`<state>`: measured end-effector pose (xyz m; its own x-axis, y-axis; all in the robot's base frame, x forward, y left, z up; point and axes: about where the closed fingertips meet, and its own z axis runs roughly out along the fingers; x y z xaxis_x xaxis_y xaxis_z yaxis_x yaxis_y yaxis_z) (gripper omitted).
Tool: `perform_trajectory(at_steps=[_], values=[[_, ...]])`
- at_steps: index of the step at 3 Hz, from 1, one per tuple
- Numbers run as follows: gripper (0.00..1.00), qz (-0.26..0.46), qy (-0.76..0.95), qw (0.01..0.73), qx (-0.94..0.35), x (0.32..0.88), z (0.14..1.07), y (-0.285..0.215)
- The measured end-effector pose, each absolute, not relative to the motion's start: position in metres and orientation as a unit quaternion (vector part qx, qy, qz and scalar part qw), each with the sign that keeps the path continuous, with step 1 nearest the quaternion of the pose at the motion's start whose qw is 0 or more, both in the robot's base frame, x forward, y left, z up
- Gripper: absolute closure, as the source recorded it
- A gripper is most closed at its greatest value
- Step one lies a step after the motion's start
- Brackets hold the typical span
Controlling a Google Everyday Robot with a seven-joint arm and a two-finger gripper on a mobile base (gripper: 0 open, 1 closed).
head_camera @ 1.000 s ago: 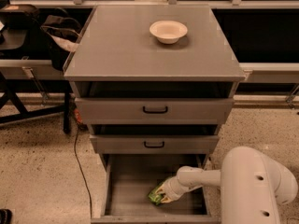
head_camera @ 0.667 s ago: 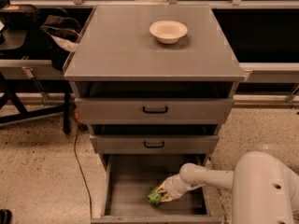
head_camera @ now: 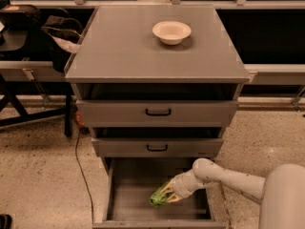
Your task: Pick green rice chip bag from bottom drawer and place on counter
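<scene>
Here, my gripper (head_camera: 167,194) is down in the bottom drawer (head_camera: 128,206), closed on the green bag (head_camera: 157,199).

From the camera view, my arm (head_camera: 228,180) reaches in over the drawer's right edge, and the fingers pinch the right end of the bag, which is near the middle of the drawer, closer to the front edge than the back. I cannot tell whether the bag rests on the floor or is just above it. The drawer is pulled fully out beneath two black-handled drawers (head_camera: 157,112). Up on the counter (head_camera: 133,46), a cream bowl (head_camera: 171,32) sits towards the back, slightly right of centre.
</scene>
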<state>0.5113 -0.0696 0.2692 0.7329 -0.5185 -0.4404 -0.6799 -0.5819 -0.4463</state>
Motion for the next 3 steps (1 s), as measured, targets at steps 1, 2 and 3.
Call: perform_trajectory(at_steps=[1,2,3], values=[[1.00,0.143,0.334,0.321,-0.875,0.511,0.308,-0.078],[1.00,0.148,0.331,0.335,-0.869,0.513,0.345,-0.089],[1.00,0.169,0.308,0.368,-0.861,0.515,0.407,-0.105]])
